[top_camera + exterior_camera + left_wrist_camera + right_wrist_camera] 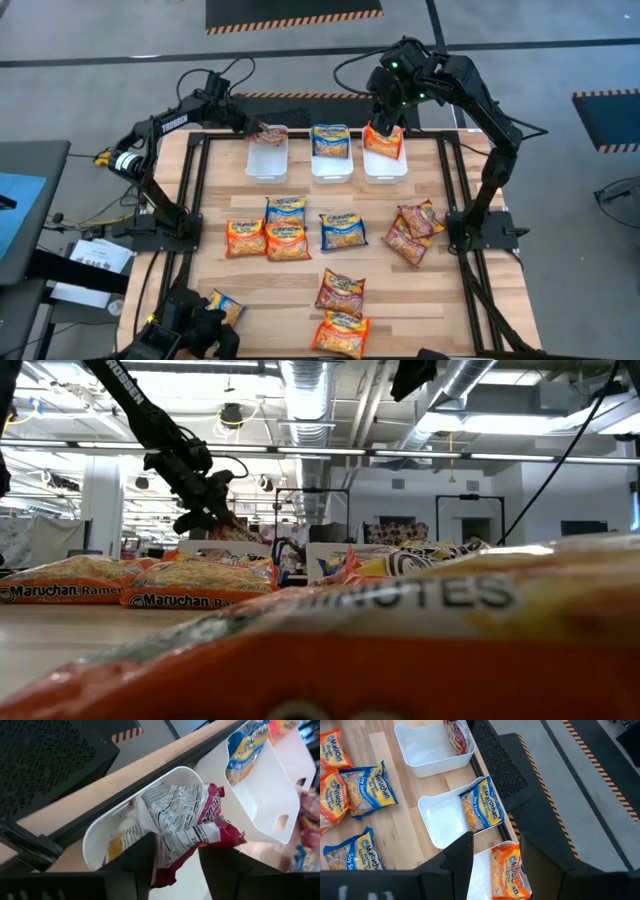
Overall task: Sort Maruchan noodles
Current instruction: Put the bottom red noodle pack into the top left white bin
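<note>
Left wrist view: left tool [175, 865] fingers apart, red packet [192, 827] between them, dropping into left bin [100, 837].
Right tool [492, 857]: apart over orange packet [509, 870]; colours kept separate.

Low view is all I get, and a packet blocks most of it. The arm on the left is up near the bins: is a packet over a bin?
Observer: Yes. That's the left gripper, at the left bin. A dark red packet hangs at it, partly inside the bin.
Operator: Right arm?
Observer: The right gripper hovers open over the right bin, where an orange packet leans against the wall.
Operator: Middle bin?
Observer: The middle bin holds one blue packet, propped on its far wall.
</note>
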